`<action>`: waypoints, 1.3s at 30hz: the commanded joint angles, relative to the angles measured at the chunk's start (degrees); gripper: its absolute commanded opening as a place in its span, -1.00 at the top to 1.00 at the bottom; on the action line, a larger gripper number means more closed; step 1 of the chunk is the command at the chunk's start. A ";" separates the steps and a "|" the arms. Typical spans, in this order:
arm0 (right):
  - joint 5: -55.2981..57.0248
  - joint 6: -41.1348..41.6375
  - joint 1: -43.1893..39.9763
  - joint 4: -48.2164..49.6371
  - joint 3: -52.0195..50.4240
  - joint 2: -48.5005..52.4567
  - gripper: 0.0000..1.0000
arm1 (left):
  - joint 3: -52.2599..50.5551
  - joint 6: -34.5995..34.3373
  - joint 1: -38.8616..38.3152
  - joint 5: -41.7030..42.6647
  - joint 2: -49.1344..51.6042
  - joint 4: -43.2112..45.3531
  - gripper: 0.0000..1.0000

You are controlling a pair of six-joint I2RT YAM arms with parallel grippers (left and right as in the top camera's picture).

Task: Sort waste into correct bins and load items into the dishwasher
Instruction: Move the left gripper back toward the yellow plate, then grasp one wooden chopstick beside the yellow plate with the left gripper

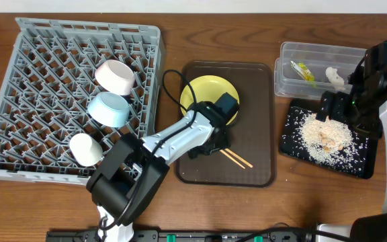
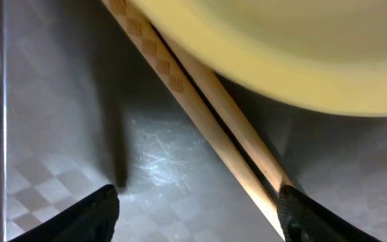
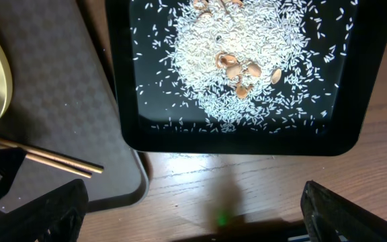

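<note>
The white bowl point(image 1: 116, 76) and the light blue bowl point(image 1: 110, 109) are seen resting in the grey dish rack point(image 1: 39, 81) at the far left. At the centre, on the brown serving tray point(image 1: 257, 134), the chopsticks point(image 2: 207, 114) lie side by side, their far ends running under the rim of the yellow plate point(image 1: 203, 91). The left gripper point(image 2: 197, 218) is lowered over them with its fingers spread. The sticks pass between the fingers, close to one of them, and nothing is pinched yet.

The step in hand is judged to be picking up the chopsticks. Both sticks should be gathered together, the squeeze made square across them, and the fingertips kept low on the tray so that neither stick rolls free. They should then be drawn clear of the plate before being lifted.

Further right, the snack wrapper point(image 1: 303, 70) and paper scrap point(image 1: 335, 78) are held in the clear tub point(image 1: 287, 87), and rice point(image 1: 314, 134) is spread on the black tray point(image 1: 355, 165). The right gripper point(image 3: 200, 215) hangs nearby, spread wide and empty.
</note>
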 commanded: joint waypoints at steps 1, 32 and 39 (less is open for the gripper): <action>0.31 0.42 -0.13 -0.04 0.92 -0.44 -0.98 | -0.76 -0.13 -1.16 -0.92 3.61 -1.70 -0.53; 0.31 0.37 -0.15 -0.24 0.92 -0.44 -0.98 | -3.48 4.63 2.43 2.34 3.61 2.34 -0.75; 0.33 0.37 -0.15 -0.24 0.92 -0.44 -0.99 | -3.48 4.61 2.45 6.49 2.38 0.74 -0.73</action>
